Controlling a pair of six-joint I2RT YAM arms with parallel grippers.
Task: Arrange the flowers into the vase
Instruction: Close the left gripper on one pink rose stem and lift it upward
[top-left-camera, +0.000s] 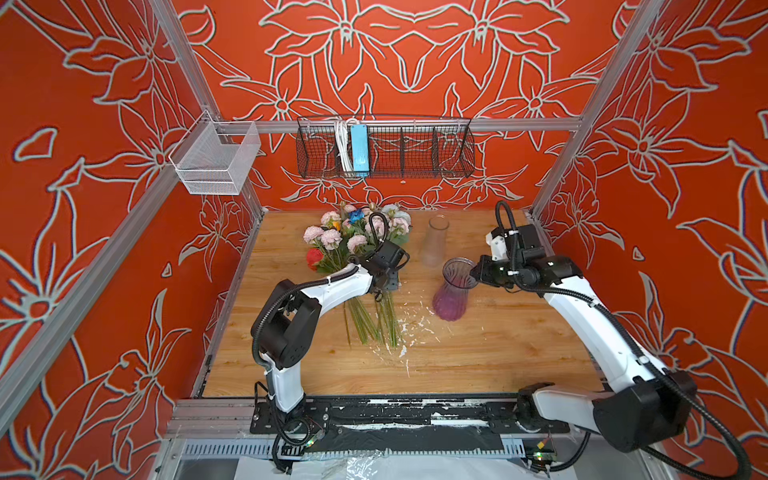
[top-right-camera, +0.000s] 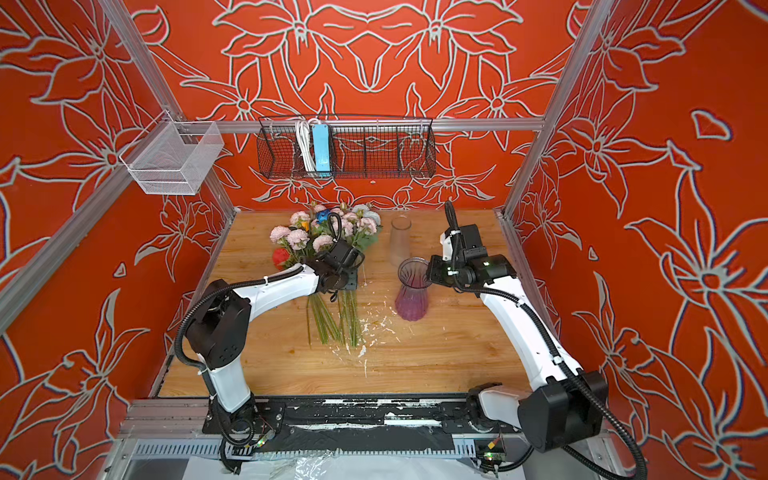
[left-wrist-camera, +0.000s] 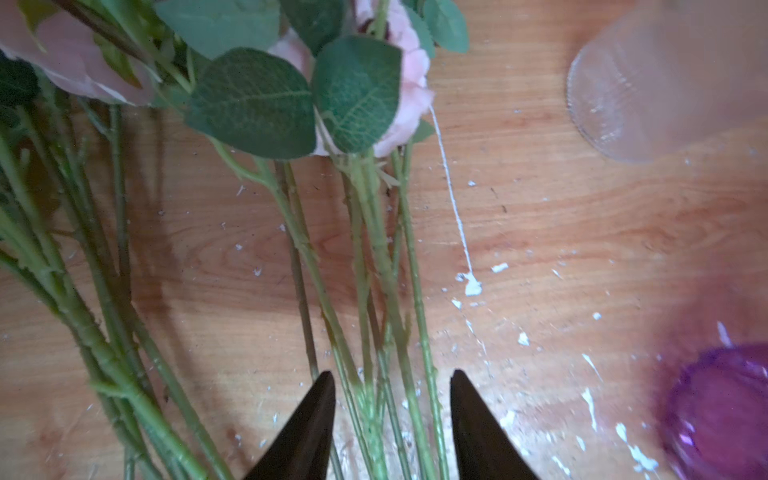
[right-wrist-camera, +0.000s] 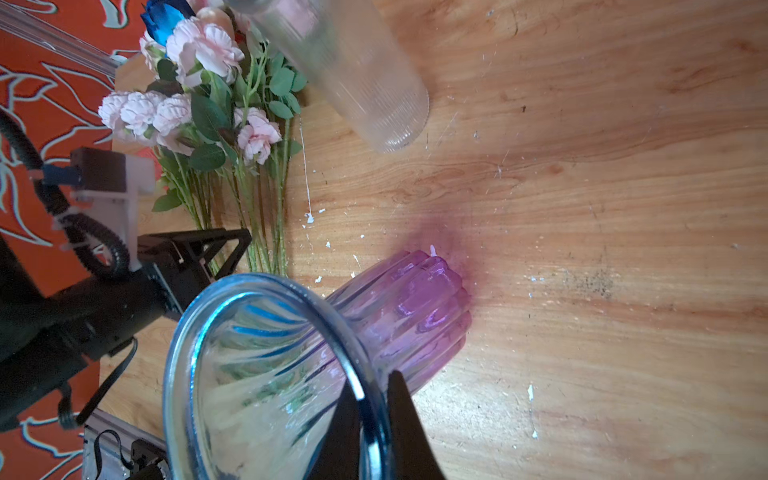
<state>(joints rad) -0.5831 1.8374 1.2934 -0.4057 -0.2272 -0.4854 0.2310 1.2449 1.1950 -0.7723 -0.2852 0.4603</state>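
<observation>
Left gripper (left-wrist-camera: 392, 419): jaws apart, straddling a few stems of the flowers (left-wrist-camera: 386, 270), which lie flat on the table (left-wrist-camera: 540, 228). I'd pinch only those stems, low down, then lift straight up so the leaves don't snag their neighbours. Right gripper (right-wrist-camera: 376, 432) is clamped on the rim of the purple vase (right-wrist-camera: 415, 299), near the bunch. The clear vase (right-wrist-camera: 353, 75) just beyond crowds that side; there's bare wood toward my base.

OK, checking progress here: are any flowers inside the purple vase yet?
No, in the right wrist view the purple vase is empty, and the flowers lie on the table beside it.
</observation>
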